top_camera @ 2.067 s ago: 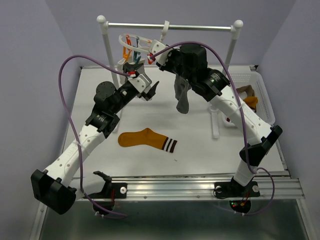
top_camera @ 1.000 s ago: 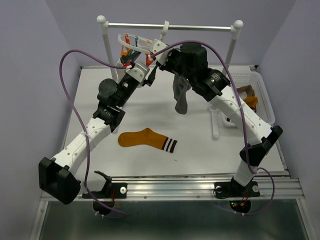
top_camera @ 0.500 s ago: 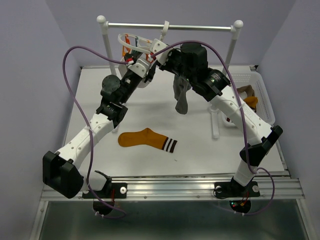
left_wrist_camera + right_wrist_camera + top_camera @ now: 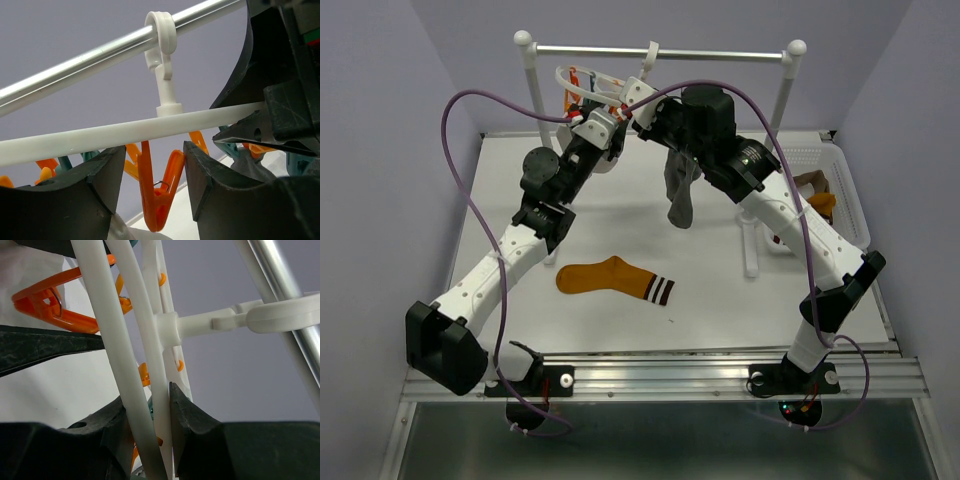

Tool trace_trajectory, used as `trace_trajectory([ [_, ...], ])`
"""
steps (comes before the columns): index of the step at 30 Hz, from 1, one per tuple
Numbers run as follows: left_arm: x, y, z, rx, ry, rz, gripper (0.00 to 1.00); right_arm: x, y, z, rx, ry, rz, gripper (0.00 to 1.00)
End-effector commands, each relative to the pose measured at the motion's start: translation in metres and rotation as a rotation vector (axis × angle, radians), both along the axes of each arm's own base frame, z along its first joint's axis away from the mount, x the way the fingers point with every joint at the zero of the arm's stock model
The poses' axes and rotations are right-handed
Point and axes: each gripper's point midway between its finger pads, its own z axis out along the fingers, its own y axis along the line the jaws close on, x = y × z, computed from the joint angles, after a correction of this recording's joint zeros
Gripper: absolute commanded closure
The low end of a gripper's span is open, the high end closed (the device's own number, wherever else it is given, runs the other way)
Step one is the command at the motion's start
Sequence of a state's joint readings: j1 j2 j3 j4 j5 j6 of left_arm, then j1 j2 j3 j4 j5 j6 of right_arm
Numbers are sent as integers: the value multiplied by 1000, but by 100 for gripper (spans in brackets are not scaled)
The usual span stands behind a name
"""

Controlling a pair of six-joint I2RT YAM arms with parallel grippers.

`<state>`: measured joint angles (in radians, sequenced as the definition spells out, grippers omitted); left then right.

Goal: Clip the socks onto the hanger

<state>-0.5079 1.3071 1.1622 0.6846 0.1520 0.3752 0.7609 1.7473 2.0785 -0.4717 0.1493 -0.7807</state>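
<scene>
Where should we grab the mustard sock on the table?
Pinch the striped cuff from straight above, fingers across its narrow width. The mustard sock lies flat on the table with no raised edge, and the cuff end lies clear of other things.

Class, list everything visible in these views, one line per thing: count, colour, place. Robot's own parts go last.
hanger: one, white, hooked on the rail at the back.
clips: several, orange and teal, dangling from the hanger.
grey sock: one, grey, hanging beneath the right arm.
mustard sock: one, brown-striped cuff, flat on the table.
rail stand: one, metal bar on white posts, back edge.
basket: one, white, right side, something orange inside.
table: one, white.
cables: two, purple, looped over the arms.
left gripper: one, black, jaws astride an orange clip.
right gripper: one, black, pinching the hanger's ring.
</scene>
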Motion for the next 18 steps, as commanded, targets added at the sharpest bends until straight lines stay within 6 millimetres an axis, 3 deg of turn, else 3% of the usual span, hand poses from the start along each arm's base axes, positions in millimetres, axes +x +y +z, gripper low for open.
trace_trajectory([
  [1,-15,8,57,-91,-134,-9,40,-11,-3,20,54,-24,19,78],
  [9,-17,1,58,-77,-138,-37,47,-11,-4,18,47,-23,14,78],
  [12,-19,-1,59,-80,-136,-43,56,-10,-4,17,43,-22,11,78],
  [18,-22,-4,57,-109,-91,-70,64,-9,-4,12,32,-17,8,78],
])
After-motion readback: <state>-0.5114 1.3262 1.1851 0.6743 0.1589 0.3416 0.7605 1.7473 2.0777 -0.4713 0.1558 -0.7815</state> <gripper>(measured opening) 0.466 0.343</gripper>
